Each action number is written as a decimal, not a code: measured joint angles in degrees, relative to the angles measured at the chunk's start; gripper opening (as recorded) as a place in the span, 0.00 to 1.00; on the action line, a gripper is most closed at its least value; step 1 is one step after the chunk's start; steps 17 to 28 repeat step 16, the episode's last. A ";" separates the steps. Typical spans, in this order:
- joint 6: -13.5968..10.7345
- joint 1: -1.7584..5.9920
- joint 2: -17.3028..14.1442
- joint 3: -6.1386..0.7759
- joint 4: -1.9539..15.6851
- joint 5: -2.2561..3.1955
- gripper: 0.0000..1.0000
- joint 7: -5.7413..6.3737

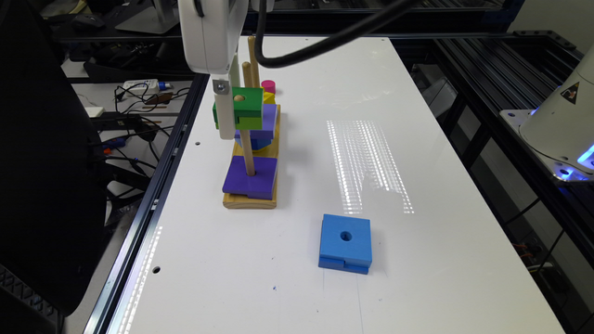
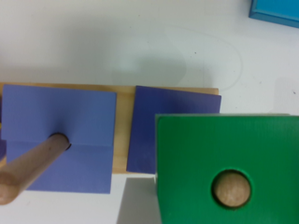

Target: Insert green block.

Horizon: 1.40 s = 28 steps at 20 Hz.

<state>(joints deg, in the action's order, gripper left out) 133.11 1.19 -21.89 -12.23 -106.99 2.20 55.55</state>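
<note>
1. Holding the green block (image 1: 244, 109) from its sides, the gripper (image 1: 226, 111) sits above the near end of the wooden peg base (image 1: 250, 200); we see one white finger (image 1: 224, 113) pressed flat on the block's side face toward the exterior view's left.
2. We note the block is up at the tip of the nearest peg (image 1: 247, 153): the rounded peg tip (image 2: 231, 188) fills the block's centre hole in the wrist view, and in the exterior view it shows in the hole of the dark green top.
3. We record the block well above the purple square block (image 1: 250, 180) that lies at the foot of the same peg, flat on the base.
4. A second, lighter purple square block (image 2: 58, 137) sits on the next peg (image 2: 30, 169) farther along the base, with blue pieces beneath it.
5. Beyond, we see a yellow piece (image 1: 268, 98) and a pink cylinder (image 1: 268, 86) at the far end of the base.
6. The blue square block (image 1: 345, 243) with a hole lies on the white table (image 1: 417, 260), nearer than the base and toward the exterior view's right, well apart from it.
</note>
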 joint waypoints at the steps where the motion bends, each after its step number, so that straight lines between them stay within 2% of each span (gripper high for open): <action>1: 0.00 0.00 0.00 0.00 0.00 0.01 0.00 0.00; 4: 0.33 0.00 -0.54 0.01 -0.10 0.14 0.00 0.00; 8: 2.71 0.01 -3.26 0.09 -0.15 0.73 0.00 0.06; 28: 2.80 0.01 -3.47 0.10 -0.14 0.75 0.00 0.06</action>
